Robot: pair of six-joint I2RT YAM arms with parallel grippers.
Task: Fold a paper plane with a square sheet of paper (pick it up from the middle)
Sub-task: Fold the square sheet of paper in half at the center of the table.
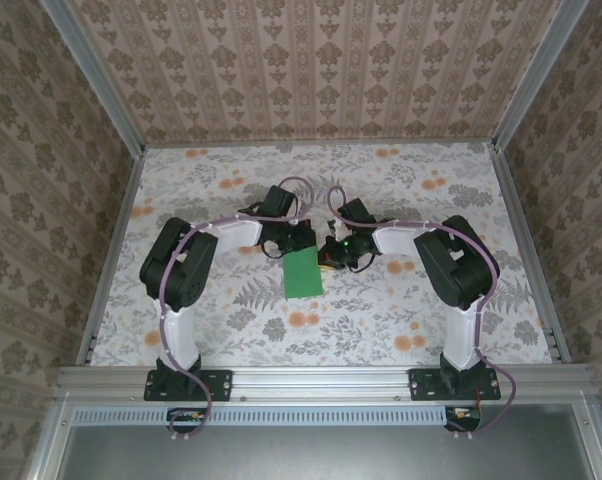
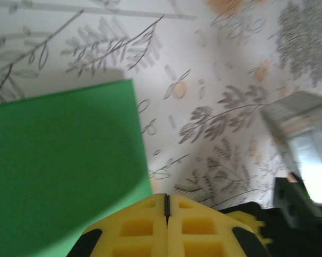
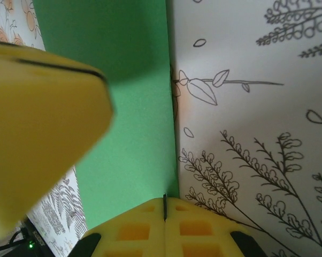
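We find the bright green square sheet of paper (image 1: 303, 272) flat on the floral table (image 1: 381, 320); left gripper (image 2: 166, 201) at its twelve o'clock, right gripper (image 3: 165, 201) at two, both jaws pressed together.

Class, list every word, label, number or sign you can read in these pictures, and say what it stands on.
No text can be read.
The paper is plain green; the table cover and walls carry only floral patterns.
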